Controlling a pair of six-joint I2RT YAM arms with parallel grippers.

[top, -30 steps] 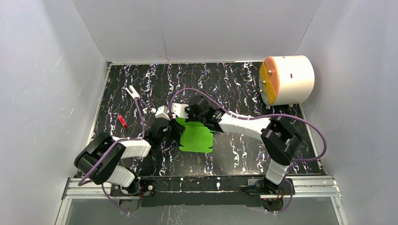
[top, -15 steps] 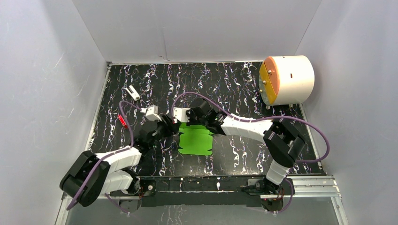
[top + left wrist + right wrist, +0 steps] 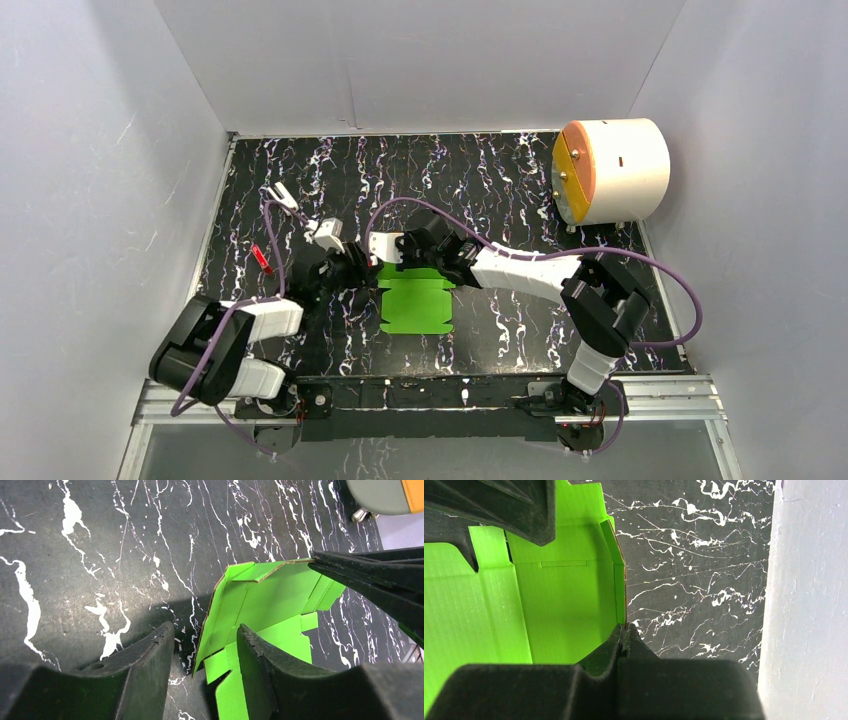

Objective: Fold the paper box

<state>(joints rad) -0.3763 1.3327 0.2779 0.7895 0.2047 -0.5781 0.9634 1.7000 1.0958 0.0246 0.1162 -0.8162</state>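
Pinching paper box [image 3: 564, 605] flap, right pincer [image 3: 624, 631]

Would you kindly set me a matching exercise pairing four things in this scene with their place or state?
Things:
1. bright green card paper box
2. large white cylinder with orange-yellow face
3. left claw
4. right claw

States:
A. shut, pinching a green flap
B. far right corner of the black marbled table
C. open, straddling a raised green wall
D. partly folded, lying centrally

Pairs: 1-D, 2-B, 3-C, 4-A
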